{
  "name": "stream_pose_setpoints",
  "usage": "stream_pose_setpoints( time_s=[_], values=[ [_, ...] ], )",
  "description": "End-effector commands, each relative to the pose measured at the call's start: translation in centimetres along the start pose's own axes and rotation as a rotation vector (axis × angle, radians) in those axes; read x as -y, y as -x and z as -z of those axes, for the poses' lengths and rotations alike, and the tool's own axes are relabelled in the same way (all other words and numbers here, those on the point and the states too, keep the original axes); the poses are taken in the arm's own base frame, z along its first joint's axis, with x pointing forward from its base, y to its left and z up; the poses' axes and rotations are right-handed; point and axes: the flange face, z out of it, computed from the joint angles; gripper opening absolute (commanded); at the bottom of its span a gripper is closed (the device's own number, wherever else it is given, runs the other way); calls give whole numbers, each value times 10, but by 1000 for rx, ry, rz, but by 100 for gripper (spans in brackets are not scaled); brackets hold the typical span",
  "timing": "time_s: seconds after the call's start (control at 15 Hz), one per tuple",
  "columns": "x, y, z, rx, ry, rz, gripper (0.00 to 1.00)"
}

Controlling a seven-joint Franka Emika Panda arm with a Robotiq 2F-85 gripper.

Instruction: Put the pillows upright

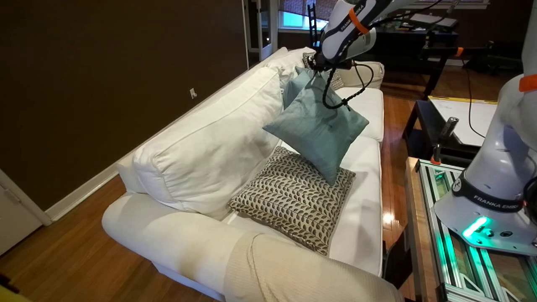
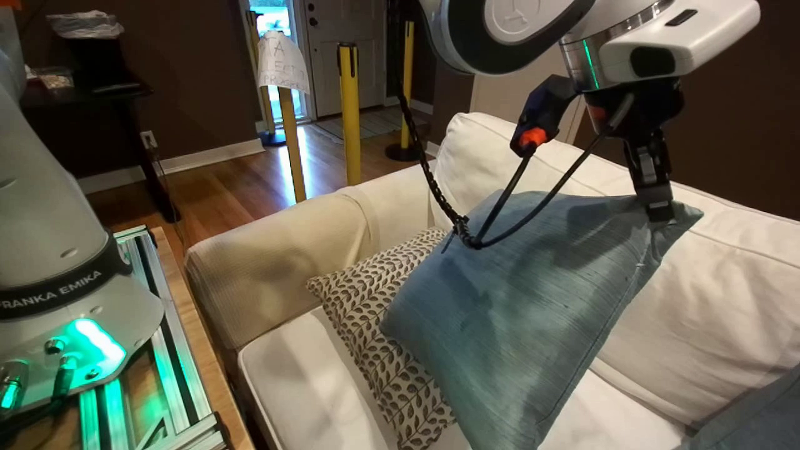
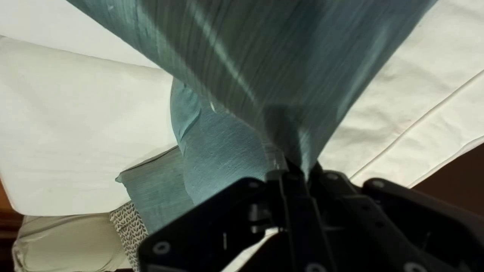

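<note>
The blue-green pillow hangs by one corner from the claw, which pinches it tight with hardly any gap.

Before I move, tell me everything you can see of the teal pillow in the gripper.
The teal pillow is square and plain, in what looks like finely streaked woven fabric with a seamed edge. The gripper is closed near one corner, creasing the cloth. The pillow hangs aslant from there over the white sofa seat, hiding part of the leaf-patterned pillow in both exterior views; whether those two touch, I can't tell. The black cable passes in front of it; contact there is unclear too.
</note>
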Motion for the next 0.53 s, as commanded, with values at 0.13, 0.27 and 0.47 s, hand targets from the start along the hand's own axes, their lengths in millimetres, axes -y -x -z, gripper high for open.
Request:
stream_pose_setpoints(
  time_s=[0.13,0.27,0.47],
  values=[
    [13,-24,16,-113,-88,53,1],
    [22,-32,24,-174,-133,105,1],
    [38,-38,31,-236,-202,151,1]
  ],
)
